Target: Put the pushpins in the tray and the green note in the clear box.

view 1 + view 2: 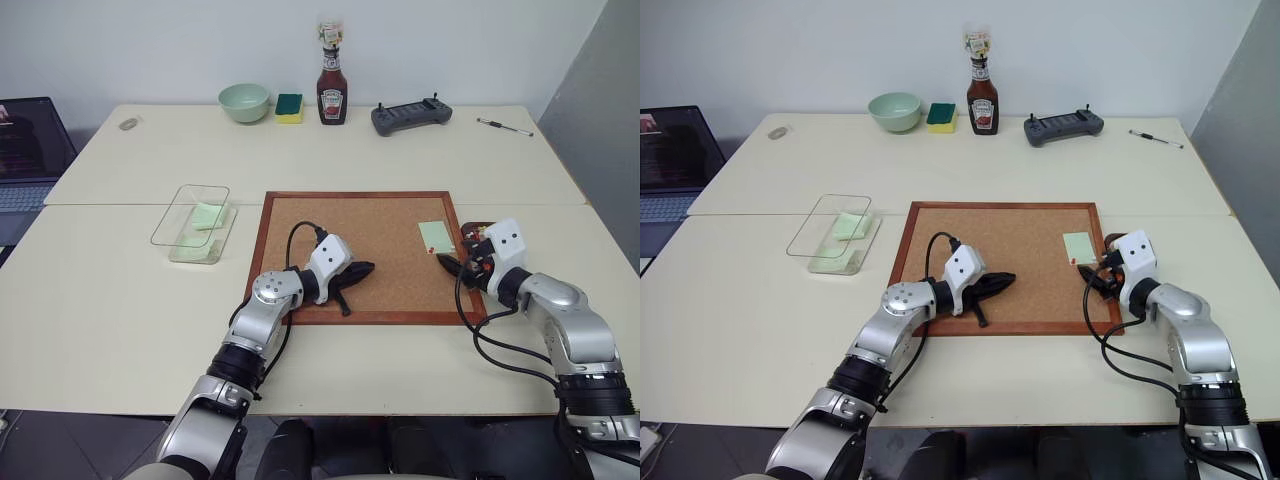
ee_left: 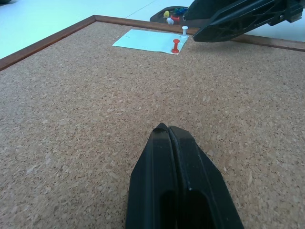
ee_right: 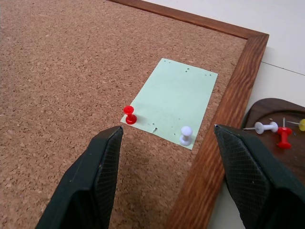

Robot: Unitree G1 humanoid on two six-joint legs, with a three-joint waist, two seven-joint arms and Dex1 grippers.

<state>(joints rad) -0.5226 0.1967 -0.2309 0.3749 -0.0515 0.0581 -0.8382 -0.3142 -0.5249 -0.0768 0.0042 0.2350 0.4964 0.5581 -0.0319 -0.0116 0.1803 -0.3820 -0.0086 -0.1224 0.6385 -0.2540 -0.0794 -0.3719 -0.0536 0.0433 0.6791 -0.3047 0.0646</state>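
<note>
The right gripper [image 3: 167, 138] stands open over the green note [image 3: 177, 99], pinned to the cork board [image 1: 380, 245] by two pushpins [image 3: 129, 114] (more lie in the tray [image 3: 271, 112]). The left gripper [image 2: 167, 131] hovers closed over the board.

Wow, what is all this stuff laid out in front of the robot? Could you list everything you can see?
cork board: one, brown with a wood frame, middle of the table
green note: one, pale green, pinned on the board near its right edge
pushpins on the note: two, red and white
tray: one, dark brown, just right of the board, holding loose pins
clear box: one, transparent, left of the board, with pale green paper inside
bowl: one, pale green, far side
sponge: one, green and yellow, beside the bowl
ketchup bottle: one, far side
controller: one, dark grey, far side
pen: one, far right
laptop: one, left edge
left gripper: black, shut, over the board
right gripper: black, open, by the note
</note>
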